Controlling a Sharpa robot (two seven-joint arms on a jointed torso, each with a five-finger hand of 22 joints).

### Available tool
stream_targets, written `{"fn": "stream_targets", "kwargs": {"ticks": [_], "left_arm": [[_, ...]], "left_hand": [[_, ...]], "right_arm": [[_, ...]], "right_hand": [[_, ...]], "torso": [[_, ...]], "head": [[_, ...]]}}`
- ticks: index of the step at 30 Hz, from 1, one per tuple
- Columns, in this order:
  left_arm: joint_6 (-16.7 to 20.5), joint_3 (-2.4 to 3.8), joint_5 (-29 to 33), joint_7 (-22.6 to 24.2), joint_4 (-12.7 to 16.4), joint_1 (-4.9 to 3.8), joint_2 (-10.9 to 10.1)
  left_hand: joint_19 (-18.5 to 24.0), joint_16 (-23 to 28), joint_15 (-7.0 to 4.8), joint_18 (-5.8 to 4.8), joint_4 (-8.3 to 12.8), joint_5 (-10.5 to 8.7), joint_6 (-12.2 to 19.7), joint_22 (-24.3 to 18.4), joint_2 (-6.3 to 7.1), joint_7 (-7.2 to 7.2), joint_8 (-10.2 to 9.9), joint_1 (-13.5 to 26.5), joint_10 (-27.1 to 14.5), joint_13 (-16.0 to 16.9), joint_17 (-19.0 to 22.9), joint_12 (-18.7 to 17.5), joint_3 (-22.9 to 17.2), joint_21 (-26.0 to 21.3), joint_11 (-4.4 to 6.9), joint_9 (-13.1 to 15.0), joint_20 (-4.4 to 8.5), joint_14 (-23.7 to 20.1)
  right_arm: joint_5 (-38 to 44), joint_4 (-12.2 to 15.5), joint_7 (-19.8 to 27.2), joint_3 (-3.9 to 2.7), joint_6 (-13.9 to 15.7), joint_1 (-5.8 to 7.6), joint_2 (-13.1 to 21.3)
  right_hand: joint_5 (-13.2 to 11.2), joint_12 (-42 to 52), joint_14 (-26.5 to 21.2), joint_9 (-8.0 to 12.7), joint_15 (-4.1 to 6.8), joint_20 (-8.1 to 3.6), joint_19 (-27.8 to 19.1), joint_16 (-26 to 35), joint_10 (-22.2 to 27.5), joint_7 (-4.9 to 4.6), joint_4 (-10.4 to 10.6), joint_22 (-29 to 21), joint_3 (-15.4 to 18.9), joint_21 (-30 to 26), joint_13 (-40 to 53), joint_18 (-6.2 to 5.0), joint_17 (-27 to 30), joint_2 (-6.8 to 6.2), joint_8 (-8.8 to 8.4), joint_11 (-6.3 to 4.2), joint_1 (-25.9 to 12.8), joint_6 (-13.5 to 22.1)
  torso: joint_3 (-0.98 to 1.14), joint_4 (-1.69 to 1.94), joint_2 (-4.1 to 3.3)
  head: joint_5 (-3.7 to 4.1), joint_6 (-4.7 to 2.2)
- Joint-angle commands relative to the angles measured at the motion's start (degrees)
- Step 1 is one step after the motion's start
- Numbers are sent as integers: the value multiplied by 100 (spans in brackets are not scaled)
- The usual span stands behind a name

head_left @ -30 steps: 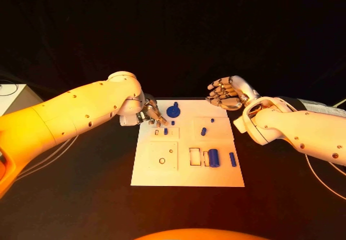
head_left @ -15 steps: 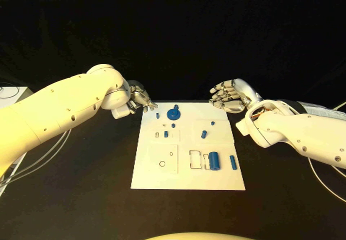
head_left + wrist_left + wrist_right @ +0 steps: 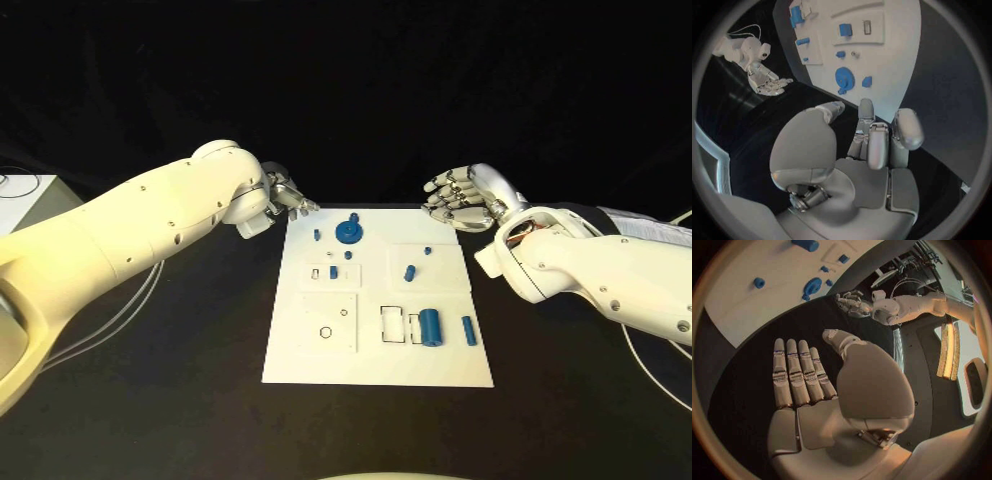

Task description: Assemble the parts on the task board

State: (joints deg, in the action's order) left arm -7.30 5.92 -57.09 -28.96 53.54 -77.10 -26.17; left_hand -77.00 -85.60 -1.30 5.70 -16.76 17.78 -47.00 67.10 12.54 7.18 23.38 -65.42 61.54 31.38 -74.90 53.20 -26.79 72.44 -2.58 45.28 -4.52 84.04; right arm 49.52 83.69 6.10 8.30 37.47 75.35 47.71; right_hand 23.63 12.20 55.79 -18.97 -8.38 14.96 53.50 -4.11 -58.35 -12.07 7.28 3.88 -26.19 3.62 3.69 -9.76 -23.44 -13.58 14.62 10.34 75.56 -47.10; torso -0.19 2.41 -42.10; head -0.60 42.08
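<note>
Your left hand upper left of the flat white rectangular task board, fingers curled, empty, your right hand upper right, fingers straight, apart, empty, small blue plastic parts on the board, black counter.

The head camera looks forward and obliquely down onto the black table, with the white task board centred and both arms reaching in from the sides. The left wrist camera sits close behind the left hand and faces past its fingers toward the board beyond them. The right wrist camera sits just behind the right hand, facing along its flat fingers over dark table toward the board's corner. All three views share the board's far end; each wrist view also catches the opposite hand, small and probably well apart.
</note>
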Motion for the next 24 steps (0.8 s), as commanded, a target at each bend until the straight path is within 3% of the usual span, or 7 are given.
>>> {"fn": "stream_targets", "kwargs": {"ticks": [1, 8, 15, 24], "left_arm": [[152, -42, -299, 148, -183, 12, 117], [46, -154, -378, 90, -588, 69, 361], [-45, -177, -354, 70, -744, 114, 459], [-323, -186, -189, 29, -790, 124, 507]], "left_hand": [[-29, -42, 51, -21, -5, -22, -13, 38, -5, 37, -29, 84, 1, -2, -901, 42, 63, 51, -39, -21, -13, 322], [-88, -96, 31, -42, -5, -22, -98, 142, -3, -2, 31, 279, 20, 21, -967, 119, 280, 136, -11, -59, -4, 356], [-98, -106, 17, -46, -7, -18, -136, 167, -10, -24, 87, 358, 16, 30, -977, 147, 390, 156, 5, -57, 6, 360], [-115, -120, -3, -53, -2, -9, -202, 206, -40, -58, 183, 378, 17, 39, -994, 174, 467, 187, 31, -26, 20, 368]], "right_arm": [[-11, 27, 103, -4, 16, 5, 0], [1, 56, 98, -10, 20, 21, 6], [5, 62, 95, -14, 26, 30, 5], [6, 50, 95, -14, 28, 33, -14]], "right_hand": [[-3, 0, 28, 5, -8, 3, 54, -32, 13, -137, 5, -7, -30, 23, -7, -84, 5, -18, -16, -18, 45, -26], [5, -6, 22, 9, -12, 5, 51, -27, 20, -145, 7, -9, -34, 19, -8, -82, 15, -25, -25, -12, 44, -24], [19, -12, 11, 15, -19, 8, 44, -20, 29, -156, 9, -12, -39, 13, -8, -80, 28, -35, -36, -4, 43, -24], [27, -15, 5, 19, -23, 11, 40, -15, 34, -164, 12, -14, -39, 11, -8, -79, 37, -40, -43, 1, 39, -24]], "torso": [[-6, -32, -48], [-5, -56, -100], [-7, -71, -121], [-6, -57, -105]], "head": [[-22, -32], [-36, -65], [-41, -66], [-32, -36]]}}
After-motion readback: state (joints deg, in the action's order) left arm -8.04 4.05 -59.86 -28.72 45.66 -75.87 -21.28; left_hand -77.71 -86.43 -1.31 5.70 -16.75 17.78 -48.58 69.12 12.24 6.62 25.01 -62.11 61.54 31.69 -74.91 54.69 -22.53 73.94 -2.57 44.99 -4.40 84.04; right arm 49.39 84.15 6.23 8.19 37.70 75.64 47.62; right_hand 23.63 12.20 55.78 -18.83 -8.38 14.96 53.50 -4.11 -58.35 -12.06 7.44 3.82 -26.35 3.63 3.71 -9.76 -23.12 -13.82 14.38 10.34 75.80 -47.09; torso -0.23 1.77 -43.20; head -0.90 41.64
